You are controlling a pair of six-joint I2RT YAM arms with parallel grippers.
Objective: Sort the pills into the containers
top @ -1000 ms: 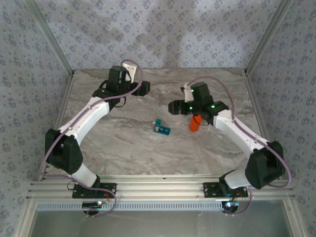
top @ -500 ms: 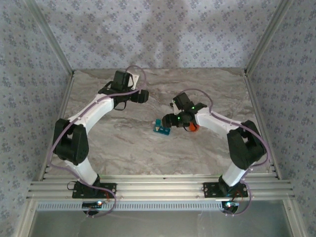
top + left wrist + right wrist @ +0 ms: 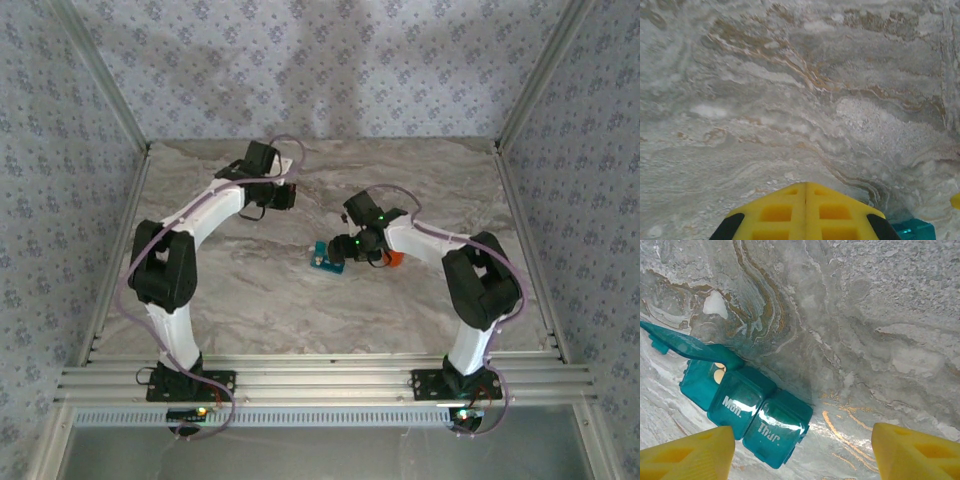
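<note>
Marbled worktop (image 3: pixel 250 300): the right fingers (image 3: pixel 690 455), spread and empty, have come down from above to hover at the teal pill box (image 3: pixel 747 410), while the left fingers (image 3: pixel 775 215) have clenched shut on nothing. The box lies mid-worktop, long axis running far-left to near-right, far-left lid raised.

Even, diffuse light from above. The top view is soft and low in detail, with a broad faint shadow on the far wall (image 3: pixel 330 60). White glare marks the lids of the pill box (image 3: pixel 760 415); the marble table (image 3: pixel 790 100) appears slightly soft in the left wrist view.
</note>
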